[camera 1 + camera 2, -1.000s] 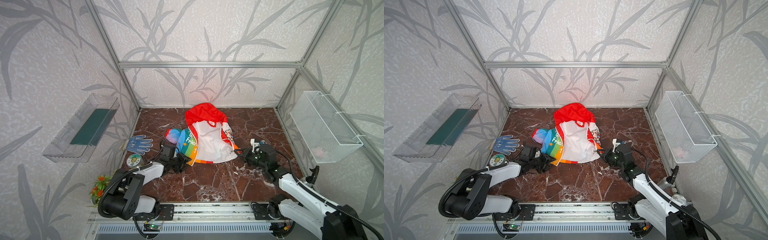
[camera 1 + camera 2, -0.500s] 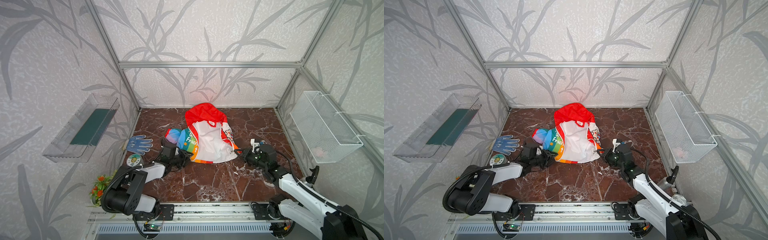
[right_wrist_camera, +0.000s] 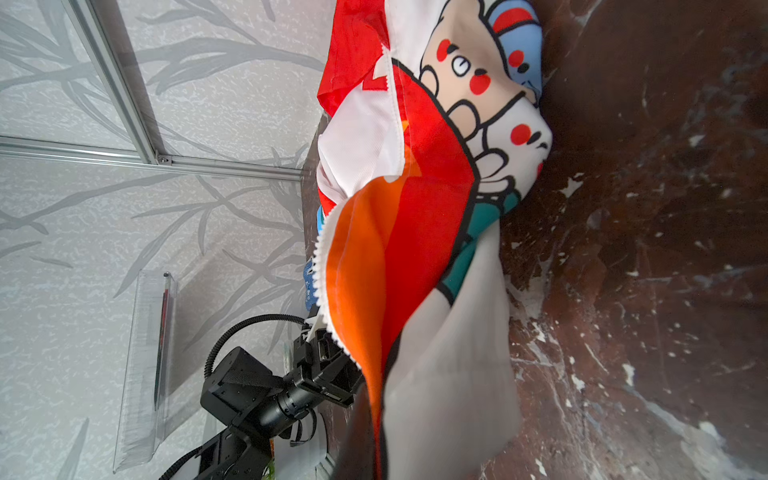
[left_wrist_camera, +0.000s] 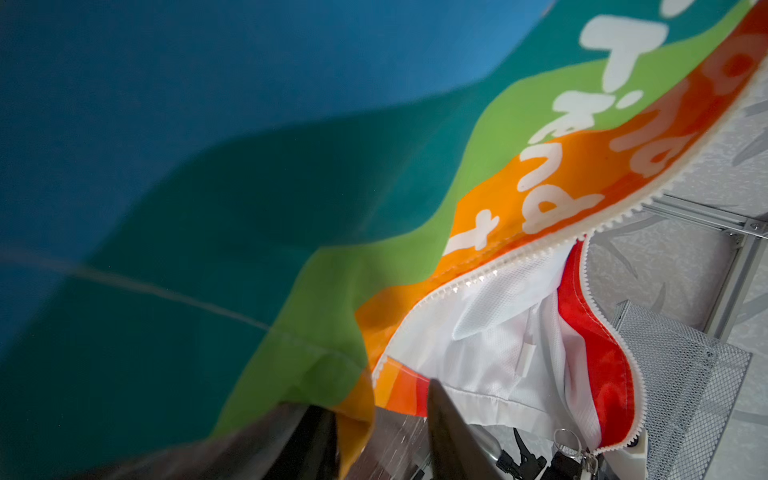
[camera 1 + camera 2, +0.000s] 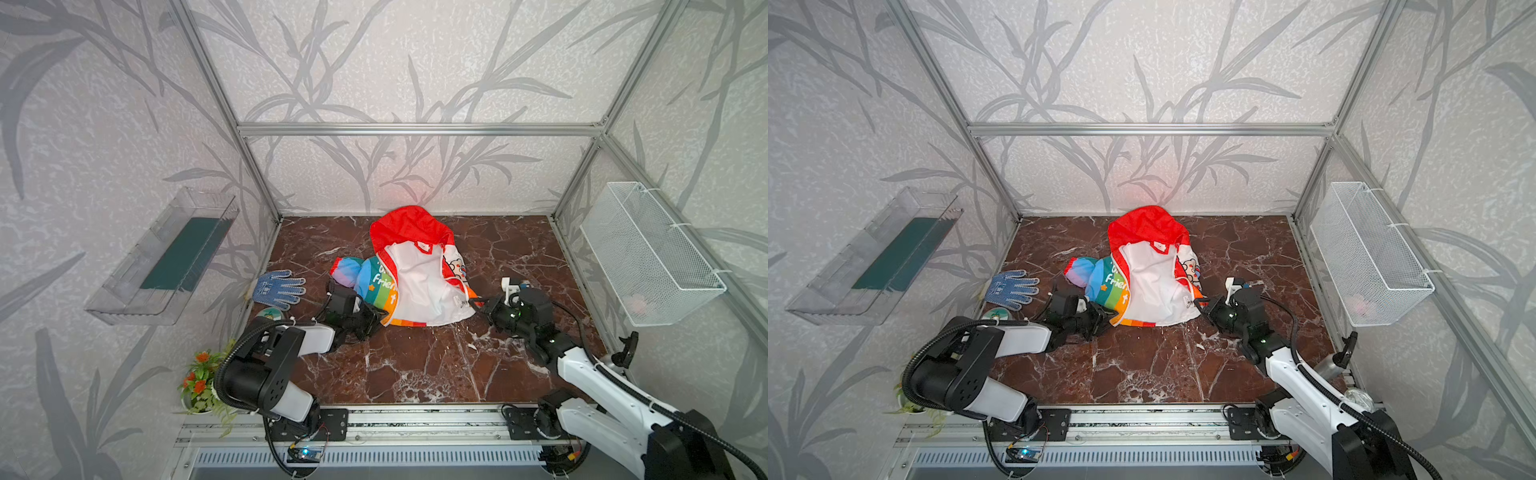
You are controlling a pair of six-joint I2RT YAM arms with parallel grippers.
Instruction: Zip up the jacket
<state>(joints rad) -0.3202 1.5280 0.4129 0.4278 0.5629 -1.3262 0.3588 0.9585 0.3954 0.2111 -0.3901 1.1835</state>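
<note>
1. Jacket [image 5: 415, 286], a child's thin rainbow-striped one with a red hood and white lining, lies spread open near the middle of the brown marbled tabletop [image 5: 415, 365]. The lining faces up and the hood points to the back wall.
2. Nothing is zipped yet. The two rows of white plastic zipper teeth [image 4: 519, 255] run well apart, one along the orange front edge and one along the red edge.
3. My right gripper [image 5: 477, 300] is clamped on the lower corner of the red-and-orange front panel.
4. My left gripper [image 5: 379, 320] sits at the lower corner of the rainbow panel. Its jaws stand apart with the orange hem hanging between them, and the left wrist view shows no pinch.
5. I judge this an early stage. I have yet to grip the left corner, bring the two front edges together, join the zipper's bottom ends and run it up.
</note>
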